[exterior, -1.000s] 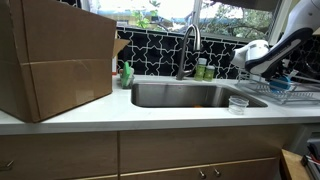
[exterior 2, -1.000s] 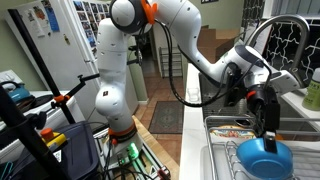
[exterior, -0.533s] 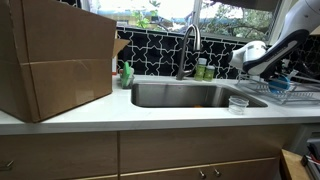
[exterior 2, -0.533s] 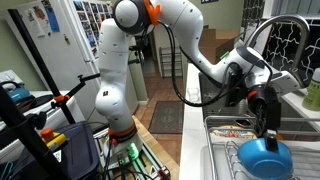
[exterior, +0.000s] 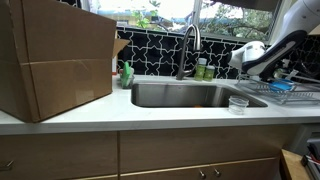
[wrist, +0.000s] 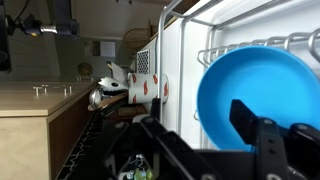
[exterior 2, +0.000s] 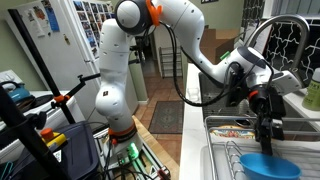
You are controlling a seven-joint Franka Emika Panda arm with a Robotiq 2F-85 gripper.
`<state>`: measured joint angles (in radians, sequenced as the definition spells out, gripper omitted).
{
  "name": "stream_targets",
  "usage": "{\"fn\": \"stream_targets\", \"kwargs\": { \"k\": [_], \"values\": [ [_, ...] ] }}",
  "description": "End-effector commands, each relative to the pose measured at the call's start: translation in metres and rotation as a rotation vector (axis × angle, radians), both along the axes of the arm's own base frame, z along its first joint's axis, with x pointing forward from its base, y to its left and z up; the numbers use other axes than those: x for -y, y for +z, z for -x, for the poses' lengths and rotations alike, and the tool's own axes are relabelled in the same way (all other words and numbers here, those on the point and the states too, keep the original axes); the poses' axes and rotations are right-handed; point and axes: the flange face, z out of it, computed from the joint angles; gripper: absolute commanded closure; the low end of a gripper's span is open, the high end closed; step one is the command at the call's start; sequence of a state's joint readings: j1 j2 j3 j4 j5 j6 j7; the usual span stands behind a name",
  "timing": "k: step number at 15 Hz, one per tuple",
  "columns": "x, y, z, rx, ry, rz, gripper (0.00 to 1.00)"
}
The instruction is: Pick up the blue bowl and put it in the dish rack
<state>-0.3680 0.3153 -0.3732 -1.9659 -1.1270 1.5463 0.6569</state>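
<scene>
In an exterior view, a big cardboard box [exterior: 55, 60] is sitting at the left of the white surface [exterior: 150, 115]. The steel sink [exterior: 185, 95] is lying mid-counter under its faucet [exterior: 188, 45], and a small clear cup [exterior: 238, 102] is standing just beside the basin's right end. Farther right, the blue bowl [exterior: 281, 87] is resting in the dish rack [exterior: 297, 97]. The pincer [exterior 2: 268, 140] is hanging just above the bowl. In the wrist view its fingers [wrist: 255, 135] are spreading wide, gripping nothing, and the bowl is leaning among the rack's wires.
</scene>
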Motion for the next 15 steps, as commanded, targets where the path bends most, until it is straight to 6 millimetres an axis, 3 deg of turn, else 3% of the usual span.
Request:
{"fn": "stream_targets", "kwargs": {
  "k": [1,7,15],
  "values": [
    [0.003,-0.002,0.001,-0.025,-0.017,-0.009,0.0],
    [0.024,0.018,0.048,0.073,-0.09,-0.226,0.0],
    [0.056,0.065,0.112,0.363,-0.09,-0.369,0.0]
  ]
}}
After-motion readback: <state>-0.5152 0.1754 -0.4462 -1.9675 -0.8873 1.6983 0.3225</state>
